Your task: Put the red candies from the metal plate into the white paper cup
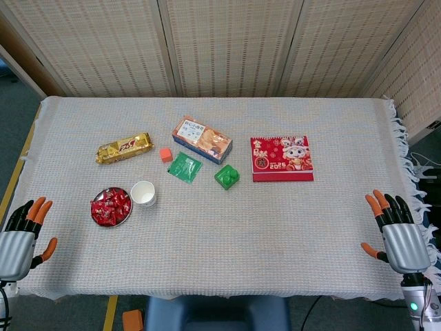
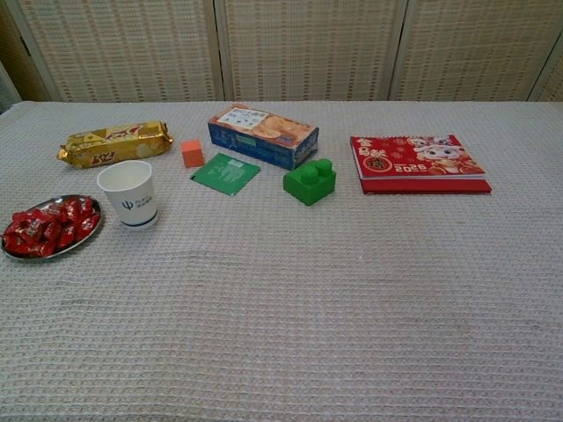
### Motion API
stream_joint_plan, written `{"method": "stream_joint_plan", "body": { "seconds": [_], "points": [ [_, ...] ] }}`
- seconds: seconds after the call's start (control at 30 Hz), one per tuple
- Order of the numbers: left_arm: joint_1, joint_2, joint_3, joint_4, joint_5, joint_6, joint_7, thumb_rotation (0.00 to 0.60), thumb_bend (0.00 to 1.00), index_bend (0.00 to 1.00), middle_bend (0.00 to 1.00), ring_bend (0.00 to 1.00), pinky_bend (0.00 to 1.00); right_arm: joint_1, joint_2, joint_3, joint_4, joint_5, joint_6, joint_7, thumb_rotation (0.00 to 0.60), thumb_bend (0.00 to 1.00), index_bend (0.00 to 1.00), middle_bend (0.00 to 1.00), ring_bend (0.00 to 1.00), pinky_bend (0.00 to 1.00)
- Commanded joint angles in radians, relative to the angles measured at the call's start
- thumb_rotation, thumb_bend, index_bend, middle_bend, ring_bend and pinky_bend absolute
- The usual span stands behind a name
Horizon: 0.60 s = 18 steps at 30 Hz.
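A round metal plate (image 1: 126, 216) (image 2: 91, 229) at the table's left holds a heap of red wrapped candies (image 1: 110, 206) (image 2: 48, 226). Just to its right stands the white paper cup (image 1: 143, 193) (image 2: 128, 193), upright, with its mouth up. My left hand (image 1: 19, 238) hovers open at the table's front left corner, well left of the plate. My right hand (image 1: 398, 234) is open at the front right corner, far from everything. Neither hand shows in the chest view.
Behind the cup lie a gold snack packet (image 1: 123, 147) (image 2: 114, 143), a small orange cube (image 1: 166, 155) (image 2: 192, 153), a green sachet (image 1: 184, 166) (image 2: 225, 172), a biscuit box (image 1: 202, 138) (image 2: 262, 136), a green block (image 1: 227, 176) (image 2: 310, 181) and a red calendar (image 1: 281, 158) (image 2: 417, 163).
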Motion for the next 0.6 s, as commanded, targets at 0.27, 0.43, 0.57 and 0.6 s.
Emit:
{"method": "stream_joint_plan", "body": {
  "seconds": [0.27,0.43,0.57,0.6],
  "points": [
    [-0.071,-0.065,0.012,0.007,-0.028,-0.156,0.072,0.6,0.38,0.0,0.0,0.0,0.21,-0.011,0.009,-0.002,-0.008,-0.001,0.014,0.001,0.6,0.01,0.0,0.0,0.0,0.0],
    [-0.134,-0.143,-0.02,0.057,-0.105,-0.271,0.158,0.6,0.38,0.0,0.0,0.0,0.4,-0.013,0.009,-0.009,-0.018,-0.004,0.009,-0.021,0.6,0.01,0.0,0.0,0.0,0.0],
    [-0.174,-0.18,-0.04,0.087,-0.141,-0.32,0.205,0.6,0.39,0.0,0.0,0.0,0.47,-0.015,0.007,-0.008,-0.021,-0.002,0.011,-0.035,0.6,0.01,0.0,0.0,0.0,0.0],
    [-0.185,-0.189,-0.046,0.094,-0.149,-0.331,0.213,0.6,0.38,0.0,0.0,0.0,0.49,-0.015,0.007,-0.008,-0.022,0.0,0.008,-0.038,0.6,0.01,0.0,0.0,0.0,0.0]
  ]
}}
